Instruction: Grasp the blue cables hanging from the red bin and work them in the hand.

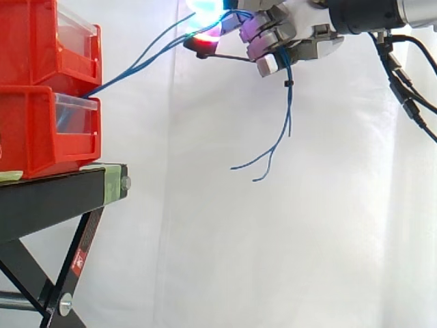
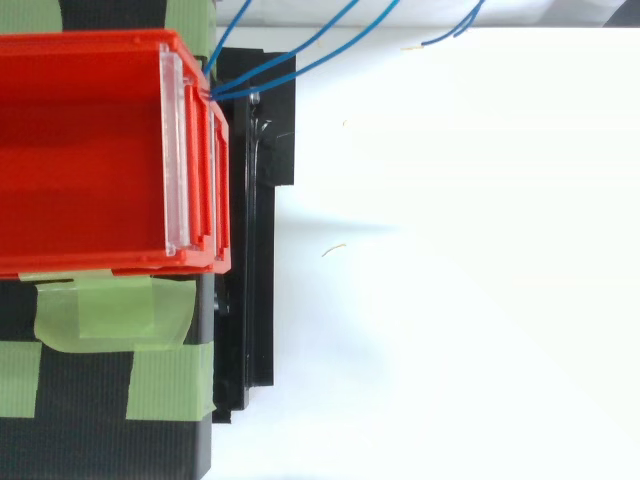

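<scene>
The hand [image 1: 300, 37], high and well right of the bins [image 1: 41, 130], is curled round the cables [image 1: 287, 109]. They rise in a fairly straight slant from the bins' front, about where upper meets lower, and pass through the fingers. Their loose ends dangle below the hand in open air. The chief risk looks to be that slant: there seems to be little slack, so a pull away from the stand [image 1: 54, 195] could drag the cables out or shift the bins. Reworking the grip could also let strands slip free and drop, since nothing lies beneath them. The hand's upper part is cut off at the side view's top edge, and fingertip glow washes out the spot where the cables enter the grip. How they are anchored inside the bins is hidden, and the strand count is hard to tell. From above, they run off the upper edge.
</scene>
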Controlling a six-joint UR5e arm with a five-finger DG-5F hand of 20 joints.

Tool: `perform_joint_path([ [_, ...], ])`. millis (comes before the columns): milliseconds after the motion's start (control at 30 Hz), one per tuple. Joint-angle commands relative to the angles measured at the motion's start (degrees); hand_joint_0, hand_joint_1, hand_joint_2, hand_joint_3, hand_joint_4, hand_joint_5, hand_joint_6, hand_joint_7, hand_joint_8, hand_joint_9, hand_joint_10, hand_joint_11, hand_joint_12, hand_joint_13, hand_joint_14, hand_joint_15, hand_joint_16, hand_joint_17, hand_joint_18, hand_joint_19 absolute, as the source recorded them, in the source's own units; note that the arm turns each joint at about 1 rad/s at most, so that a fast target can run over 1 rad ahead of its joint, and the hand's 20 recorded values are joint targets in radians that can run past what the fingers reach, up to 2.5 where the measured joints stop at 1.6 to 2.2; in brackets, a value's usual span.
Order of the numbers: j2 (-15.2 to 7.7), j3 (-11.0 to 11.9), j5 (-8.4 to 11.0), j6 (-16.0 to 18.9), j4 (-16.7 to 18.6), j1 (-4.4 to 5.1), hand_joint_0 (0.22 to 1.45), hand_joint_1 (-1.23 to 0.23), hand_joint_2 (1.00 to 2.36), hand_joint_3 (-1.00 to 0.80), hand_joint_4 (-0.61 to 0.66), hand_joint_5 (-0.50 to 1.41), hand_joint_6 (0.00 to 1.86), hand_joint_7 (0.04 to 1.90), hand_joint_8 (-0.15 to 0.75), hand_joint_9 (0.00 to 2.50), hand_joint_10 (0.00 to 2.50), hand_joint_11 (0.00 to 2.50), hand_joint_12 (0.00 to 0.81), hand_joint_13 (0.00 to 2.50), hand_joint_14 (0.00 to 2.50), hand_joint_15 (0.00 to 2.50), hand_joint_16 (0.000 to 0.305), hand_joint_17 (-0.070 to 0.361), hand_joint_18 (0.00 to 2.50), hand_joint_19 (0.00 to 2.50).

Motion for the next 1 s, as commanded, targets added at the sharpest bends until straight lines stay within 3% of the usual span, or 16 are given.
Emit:
perform_joint_path([
  [0,0.00,0.00,-0.03,-0.17,0.10,0.03,0.84,-0.73,1.01,-0.65,0.25,0.30,0.62,1.23,0.430,1.60,2.50,2.50,0.727,1.91,2.50,1.98,0.224,0.168,2.20,0.72],
  [333,0.00,0.00,-0.29,-0.17,0.01,0.03,0.77,-0.69,1.00,-0.99,0.26,0.33,0.60,1.22,0.430,1.60,2.50,2.50,0.727,1.91,2.50,1.98,0.224,0.168,2.20,0.72],
  [700,0.00,0.00,-0.38,-0.26,0.10,0.03,0.78,-0.70,1.00,-1.00,0.25,0.50,0.41,1.26,0.430,1.60,2.50,2.50,0.727,1.91,2.50,1.98,0.224,0.168,2.20,0.72],
  [800,0.00,0.00,-0.29,-0.96,0.19,0.03,0.84,-0.71,1.01,-0.75,0.24,0.50,0.41,1.28,0.430,1.60,2.50,2.50,0.727,1.91,2.50,1.98,0.224,0.168,2.20,0.72],
  [867,0.00,0.00,-0.38,-1.40,0.28,0.03,0.84,-0.71,1.02,-0.40,0.24,0.50,0.37,1.30,0.430,1.60,2.50,2.50,0.727,1.91,2.50,1.98,0.224,0.168,2.20,0.72],
  [967,0.00,0.00,-0.38,-1.40,0.19,-0.24,0.84,-0.68,1.02,-0.09,0.28,0.53,0.12,1.39,0.430,1.60,2.50,2.50,0.727,1.91,2.50,1.98,0.224,0.168,2.20,0.72],
])
